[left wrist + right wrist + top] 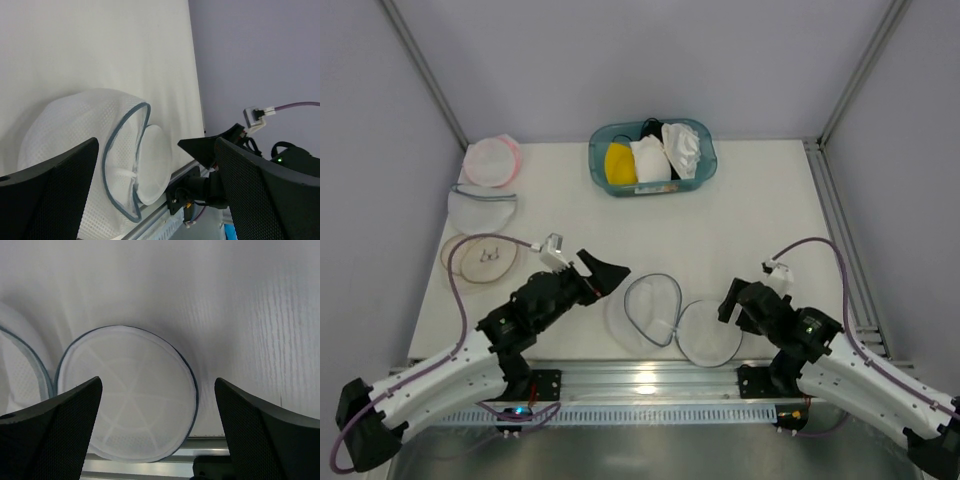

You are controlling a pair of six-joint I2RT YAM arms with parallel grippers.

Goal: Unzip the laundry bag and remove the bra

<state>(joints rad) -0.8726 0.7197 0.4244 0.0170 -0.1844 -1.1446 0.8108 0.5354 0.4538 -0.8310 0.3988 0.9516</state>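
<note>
Looks done: laundry bag (670, 318) unzipped, splayed; bra (682, 148) in basket (595, 165). L tool (610, 275), R tool (730, 303) released, empty; next prob. L retract, R grip bag's open flap.

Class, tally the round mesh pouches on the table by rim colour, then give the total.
Pink-rimmed pouch: 1
Grey-rimmed pouch: 1
Beige-rimmed pouch: 1
Grey-blue-rimmed laundry bag, lying open: 1
Total: 4

One laundry bag (650, 312); three other mesh pouches (490, 160); one basket (706, 170).
</note>
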